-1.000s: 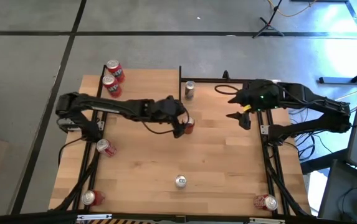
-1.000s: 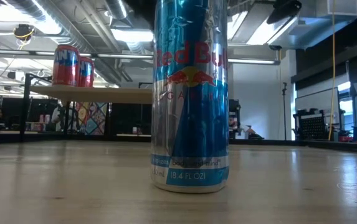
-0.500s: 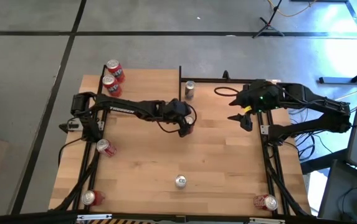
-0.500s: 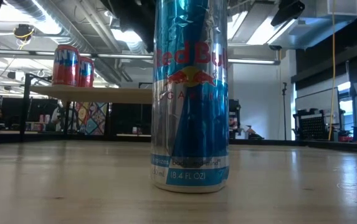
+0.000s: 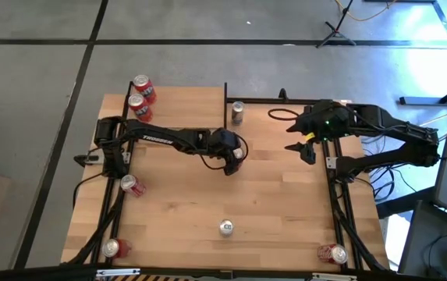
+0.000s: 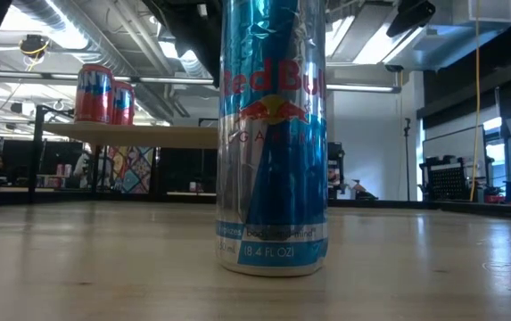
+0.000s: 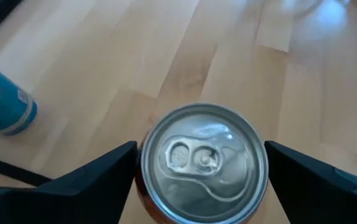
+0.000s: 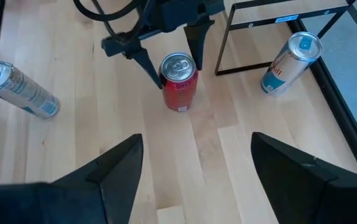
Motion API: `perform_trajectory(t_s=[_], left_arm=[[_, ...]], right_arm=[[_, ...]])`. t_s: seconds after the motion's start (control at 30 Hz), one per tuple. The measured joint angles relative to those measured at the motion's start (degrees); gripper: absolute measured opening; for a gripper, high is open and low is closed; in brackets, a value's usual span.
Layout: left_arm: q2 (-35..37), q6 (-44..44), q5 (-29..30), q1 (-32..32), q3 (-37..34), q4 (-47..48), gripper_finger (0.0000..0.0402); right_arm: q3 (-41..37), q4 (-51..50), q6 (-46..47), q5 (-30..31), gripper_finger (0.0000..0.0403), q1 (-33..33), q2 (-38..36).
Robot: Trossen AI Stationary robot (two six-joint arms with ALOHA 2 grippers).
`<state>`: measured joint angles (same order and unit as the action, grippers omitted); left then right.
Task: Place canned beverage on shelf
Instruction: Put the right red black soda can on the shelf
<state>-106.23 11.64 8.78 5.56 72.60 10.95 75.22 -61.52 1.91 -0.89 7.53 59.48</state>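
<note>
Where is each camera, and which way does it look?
High view: overhead, straight down on both arms and the wooden table.
Low view: tabletop height, facing a blue can.
Left wrist view: above the red can, between the left gripper fingers.
Right wrist view: past the right gripper, toward the same red can.

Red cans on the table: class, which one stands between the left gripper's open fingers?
The upright red can mid-table, straddled by the left gripper. The other red cans sit along the table's edges or corners.

wooden tabletop [image 5: 278, 203], black tripod [image 5: 336, 31] on grey floor [image 5: 36, 78], ceiling lights [image 6: 184, 49]
</note>
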Motion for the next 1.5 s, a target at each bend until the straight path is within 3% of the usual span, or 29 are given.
perform_trajectory(t_s=[0.23, 0.6, 0.97, 1.1, 1.3, 1.5], left_arm=[[0.1, 0.4, 0.2, 0.0, 0.0, -0.1, 0.0258], [6.7, 1.8, -1.0, -0.9, 3.6, 6.8, 0.0257], [20.3, 1.3, -1.7, 0.4, 17.7, 30.6, 0.0257], [24.8, -1.0, -1.3, 3.2, 20.6, 38.3, 0.0257], [32.3, -6.9, -0.9, 11.8, 18.0, 44.5, 0.0257], [35.5, -15.0, -8.2, 25.7, 12.8, 45.2, 0.0257]], right_arm=[[0.0, 0.1, 0.0, 0.0, 0.0285, 0.0, 0.0], [0.0, 0.2, 0.0, 0.0, 0.0285, 0.0, 0.0], [0.1, 3.2, 0.8, 0.8, 0.0285, 0.0, 0.5], [0.1, 5.5, 2.1, 0.9, 0.0285, 0.0, 1.9], [0.1, 10.1, 2.9, 1.5, 0.0285, 0.0, 5.2], [0.1, 16.5, 4.7, 3.8, 0.0285, 0.0, 8.7]])
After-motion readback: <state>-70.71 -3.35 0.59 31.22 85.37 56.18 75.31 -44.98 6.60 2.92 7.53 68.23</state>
